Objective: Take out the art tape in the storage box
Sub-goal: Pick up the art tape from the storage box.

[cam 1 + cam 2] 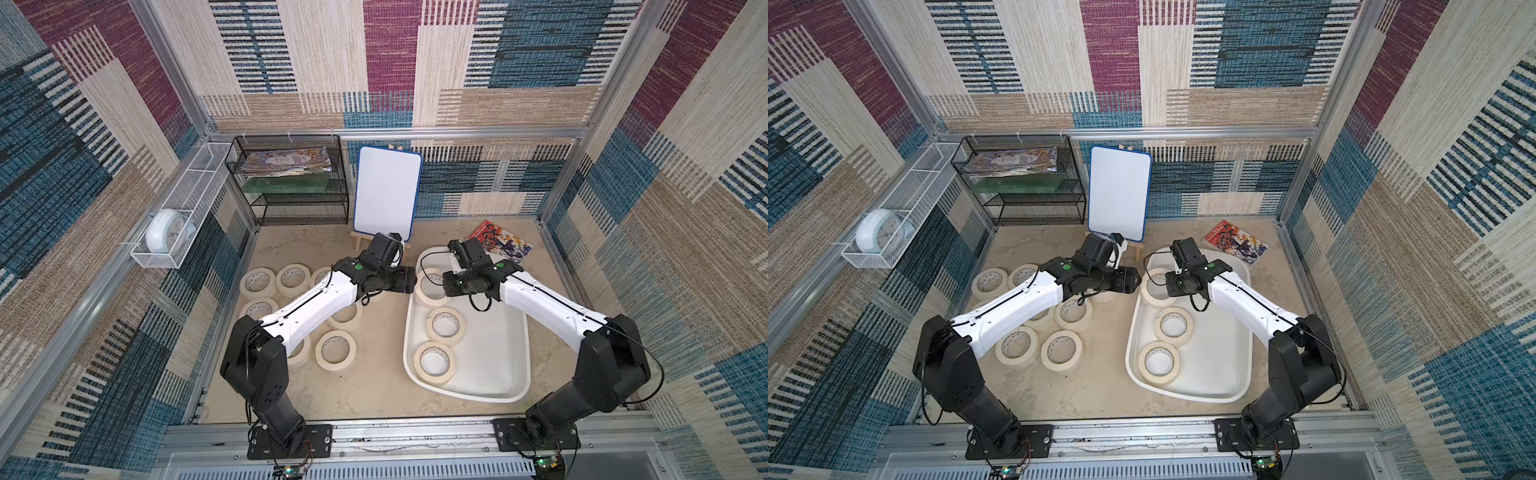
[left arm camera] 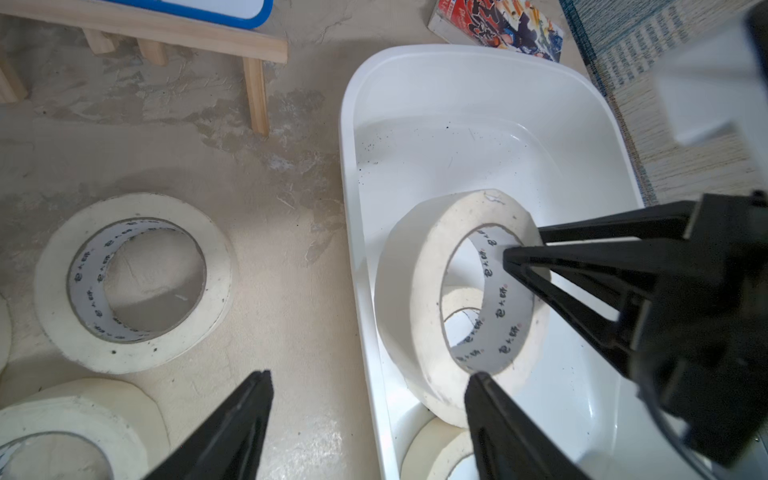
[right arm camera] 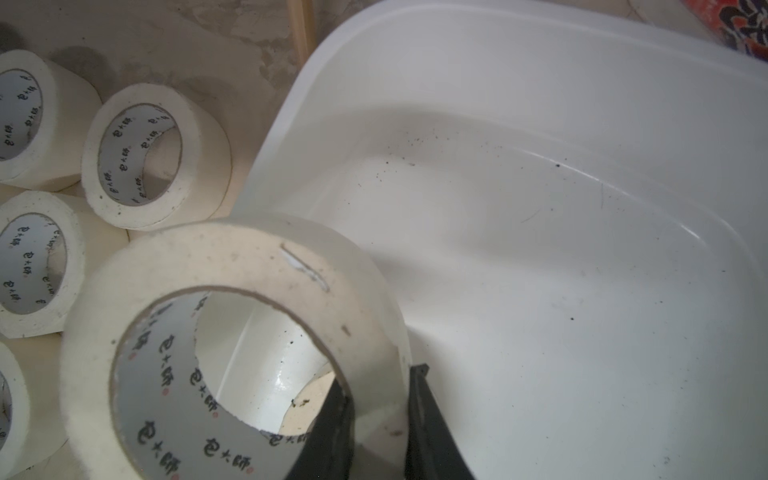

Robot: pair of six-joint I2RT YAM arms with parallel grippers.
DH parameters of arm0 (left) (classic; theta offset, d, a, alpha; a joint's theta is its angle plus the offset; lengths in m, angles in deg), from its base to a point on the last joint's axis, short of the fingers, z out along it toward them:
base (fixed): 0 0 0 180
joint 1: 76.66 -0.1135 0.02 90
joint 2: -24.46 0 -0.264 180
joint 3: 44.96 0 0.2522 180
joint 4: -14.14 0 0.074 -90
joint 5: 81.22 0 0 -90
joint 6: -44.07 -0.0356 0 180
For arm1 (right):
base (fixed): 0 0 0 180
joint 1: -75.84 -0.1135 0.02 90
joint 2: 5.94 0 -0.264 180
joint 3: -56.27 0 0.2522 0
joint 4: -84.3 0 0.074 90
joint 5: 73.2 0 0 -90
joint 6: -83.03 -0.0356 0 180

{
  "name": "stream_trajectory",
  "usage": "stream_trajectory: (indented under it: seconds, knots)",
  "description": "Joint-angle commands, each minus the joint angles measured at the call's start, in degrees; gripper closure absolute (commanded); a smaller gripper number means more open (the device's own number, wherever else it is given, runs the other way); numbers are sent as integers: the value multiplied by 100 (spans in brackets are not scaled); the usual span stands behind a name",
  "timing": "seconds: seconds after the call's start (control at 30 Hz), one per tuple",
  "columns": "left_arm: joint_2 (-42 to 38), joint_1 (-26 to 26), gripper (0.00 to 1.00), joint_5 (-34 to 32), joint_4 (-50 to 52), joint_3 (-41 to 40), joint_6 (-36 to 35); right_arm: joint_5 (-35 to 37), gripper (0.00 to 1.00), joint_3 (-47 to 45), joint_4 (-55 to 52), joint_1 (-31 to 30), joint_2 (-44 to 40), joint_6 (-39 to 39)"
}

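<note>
The right tool [image 3: 377,386] pinches an art tape roll [image 3: 249,257] (tilted above the storage box [image 3: 540,249]); left tool [image 2: 370,376] spread.

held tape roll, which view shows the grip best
Right wrist view: right gripper pinches the held roll's wall, one finger inside, one outside. Left wrist view shows it tilted; in both top views the arm half covers it.

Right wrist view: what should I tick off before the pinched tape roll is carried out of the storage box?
1. right gripper shut on held roll wall: ok.
2. held roll level: not ok, tilted.
3. held roll above storage box rim: cannot tell.
4. left gripper open, holding nothing: ok.
5. Bare table near the set-out rolls: ok.
</note>
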Motion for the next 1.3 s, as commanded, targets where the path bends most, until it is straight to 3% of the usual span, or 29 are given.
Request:
stream_trajectory:
  seconds: [0.0, 0.13, 0.23, 0.37, 0.4, 0.5, 0.63, 0.73, 0.8, 0.97, 1.27]
  knots:
    - [146, 27, 22, 121, -86, 28, 59, 43, 100, 137, -88, -165, -56, -116]
    - [399, 42, 22, 266, -124, 140, 128, 11, 100, 177, -112, -328, -34, -151]
    - [559, 53, 32, 278, -110, 233, 109, 12, 100, 165, -134, -425, -17, -159]
    - [576, 71, 69, 233, -50, 241, 99, -27, 99, 124, -89, -451, -84, -194]
    - [551, 71, 80, 233, -37, 231, 95, -46, 92, 122, -76, -455, -102, -204]
    - [459, 71, 100, 168, -26, 196, 96, -201, 74, 123, 11, -451, -171, -239]
    - [367, 71, 100, 110, 24, 169, 99, -327, 54, 148, 53, -454, -217, -274]
    - [311, 71, 100, 28, 144, 156, 52, -188, 28, 266, -108, -451, -273, -266]
    - [267, 71, 100, -97, 233, 119, 3, -71, 20, 380, -217, -453, -364, -261]
    - [198, 19, 100, -165, 253, -98, -133, 157, 11, 444, -358, -446, -918, -441]
    - [-538, -504, 100, -607, 539, -657, -365, 527, 10, 193, -706, -195, -1798, -333]
